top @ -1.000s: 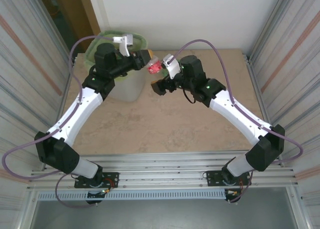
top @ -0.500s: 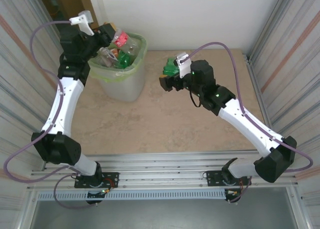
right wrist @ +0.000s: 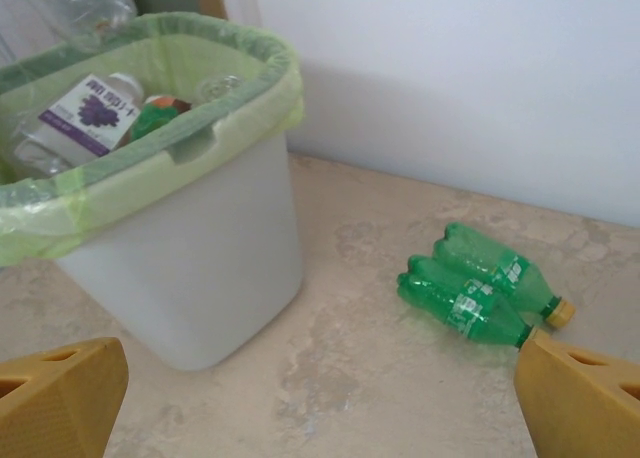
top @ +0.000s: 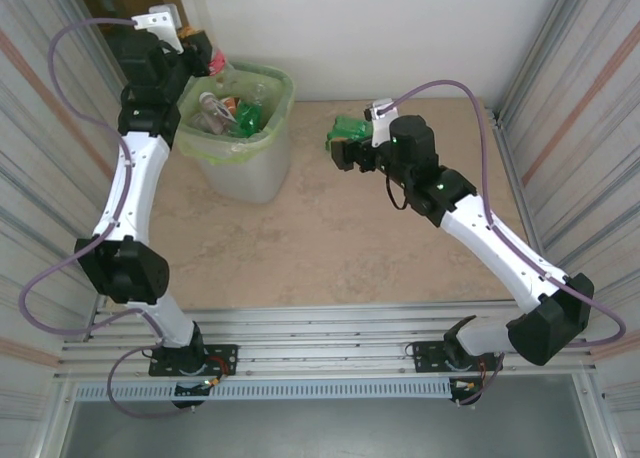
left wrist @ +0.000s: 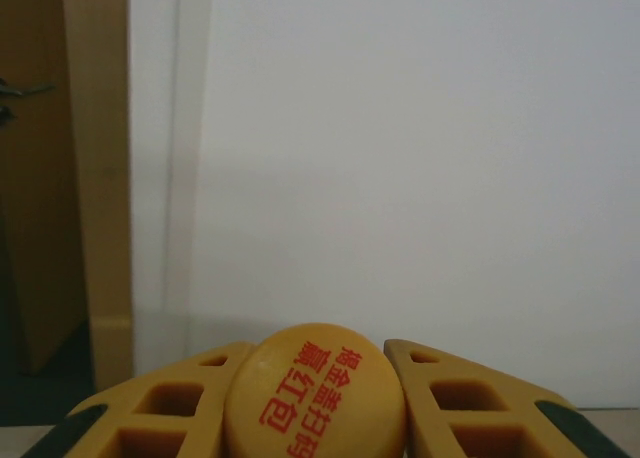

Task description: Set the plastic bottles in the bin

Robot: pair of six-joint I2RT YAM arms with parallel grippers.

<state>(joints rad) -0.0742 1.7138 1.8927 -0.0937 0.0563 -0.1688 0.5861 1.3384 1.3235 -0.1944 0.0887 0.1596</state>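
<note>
Right wrist view: your right gripper (right wrist: 318,383) is spread wide, and two green plastic bottles (right wrist: 475,293) lie just right of the translucent green-lined bin (right wrist: 200,248). Left gripper (top: 205,53), at the bin's far-left rim, pinches a yellow red-printed bottle cap (left wrist: 312,408). Likely drop-off step. Next, bring right down over one green bottle.

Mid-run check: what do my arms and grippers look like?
The left arm and right arm have white shells, black joints, a looping purple cable and a white wrist bracket. The left gripper and right gripper carry chunky yellow-orange fingers with hollow cells.
</note>
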